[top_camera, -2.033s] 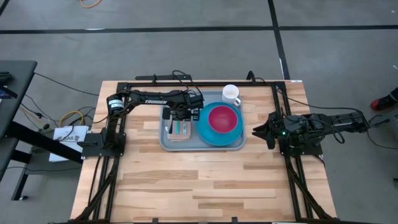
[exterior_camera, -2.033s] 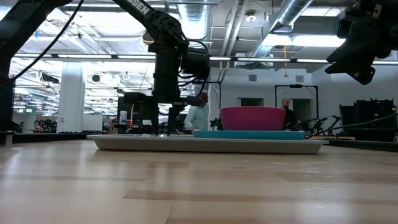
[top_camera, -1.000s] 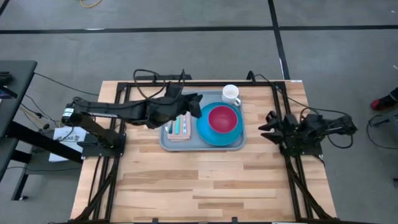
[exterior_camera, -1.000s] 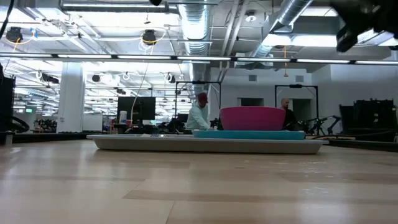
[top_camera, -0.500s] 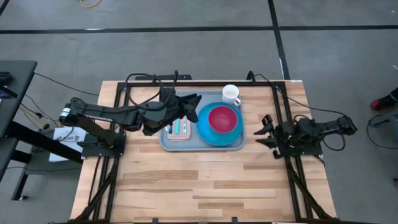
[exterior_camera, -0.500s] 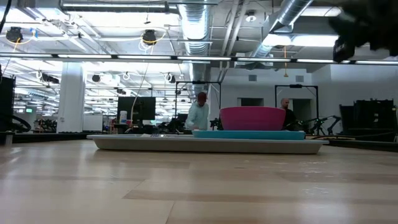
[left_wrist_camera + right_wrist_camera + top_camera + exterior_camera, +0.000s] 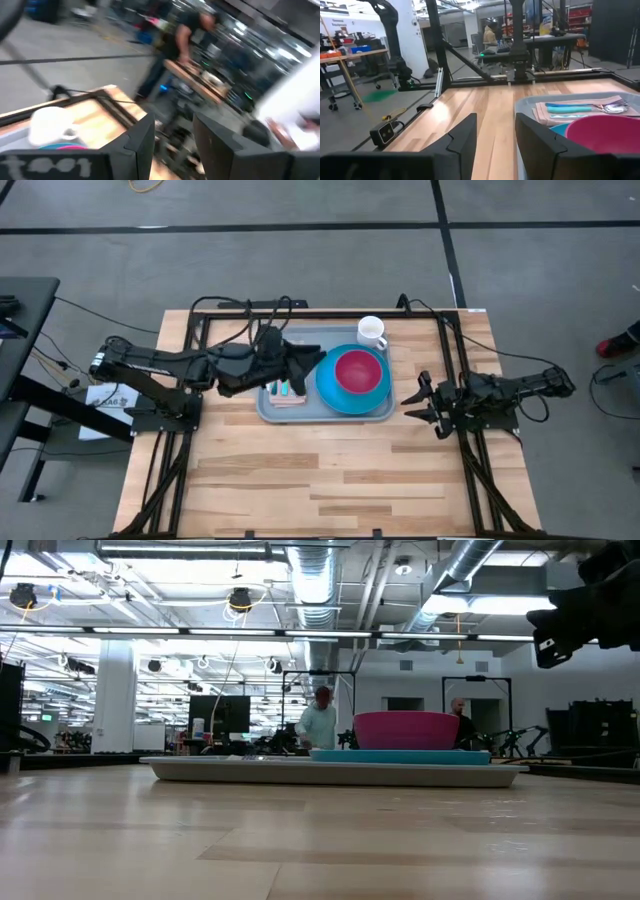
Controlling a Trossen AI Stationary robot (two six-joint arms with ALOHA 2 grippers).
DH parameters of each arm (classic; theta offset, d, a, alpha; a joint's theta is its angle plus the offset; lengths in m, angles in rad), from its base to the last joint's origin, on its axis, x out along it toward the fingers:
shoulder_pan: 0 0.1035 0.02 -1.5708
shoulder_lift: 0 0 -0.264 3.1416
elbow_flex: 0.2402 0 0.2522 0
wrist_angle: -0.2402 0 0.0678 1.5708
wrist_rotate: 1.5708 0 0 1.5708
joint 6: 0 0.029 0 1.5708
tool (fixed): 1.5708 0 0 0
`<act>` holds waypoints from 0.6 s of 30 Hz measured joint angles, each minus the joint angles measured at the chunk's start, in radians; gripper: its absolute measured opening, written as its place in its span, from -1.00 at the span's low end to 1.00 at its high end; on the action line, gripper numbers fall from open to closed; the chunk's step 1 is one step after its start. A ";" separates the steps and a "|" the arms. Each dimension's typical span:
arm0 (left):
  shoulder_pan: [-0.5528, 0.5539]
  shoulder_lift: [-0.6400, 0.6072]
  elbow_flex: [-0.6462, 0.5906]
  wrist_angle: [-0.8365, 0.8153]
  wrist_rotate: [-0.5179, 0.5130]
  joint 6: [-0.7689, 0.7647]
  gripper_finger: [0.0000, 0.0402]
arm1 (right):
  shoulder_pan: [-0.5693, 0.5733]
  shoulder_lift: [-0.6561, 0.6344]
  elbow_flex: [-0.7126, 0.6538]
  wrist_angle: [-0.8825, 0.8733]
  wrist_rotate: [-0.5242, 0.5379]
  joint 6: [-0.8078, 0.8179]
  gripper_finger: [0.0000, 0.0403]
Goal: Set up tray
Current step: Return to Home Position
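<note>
The grey-blue tray (image 7: 275,412) lies flat at the table's far middle and shows in the low view (image 7: 330,772). On it a bright-blue plate (image 7: 326,385) carries a pink bowl (image 7: 358,370). A napkin with cutlery (image 7: 288,392) lies on the tray's left part and shows in the right wrist view (image 7: 575,112). A white mug (image 7: 371,332) stands at the tray's far right corner. My left gripper (image 7: 310,360) hovers open and empty over the tray's left part, its fingers (image 7: 145,135) apart. My right gripper (image 7: 413,402) is open and empty, right of the tray.
Black frame rails (image 7: 455,360) run along the table's left, right and far sides. Bare wood (image 7: 320,470) fills the near half of the table. People stand in the room beyond the table (image 7: 320,720).
My left gripper, lifted off the napkin, has drifted a little toward the far edge above the tray and stays open. My right gripper has come a little toward the near edge. The tray and the things on it have kept still.
</note>
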 joint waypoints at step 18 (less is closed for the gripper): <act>-0.381 -0.423 -0.155 -0.042 0.234 0.525 -0.39 | 0.000 -0.002 0.000 -0.001 0.001 0.001 -0.37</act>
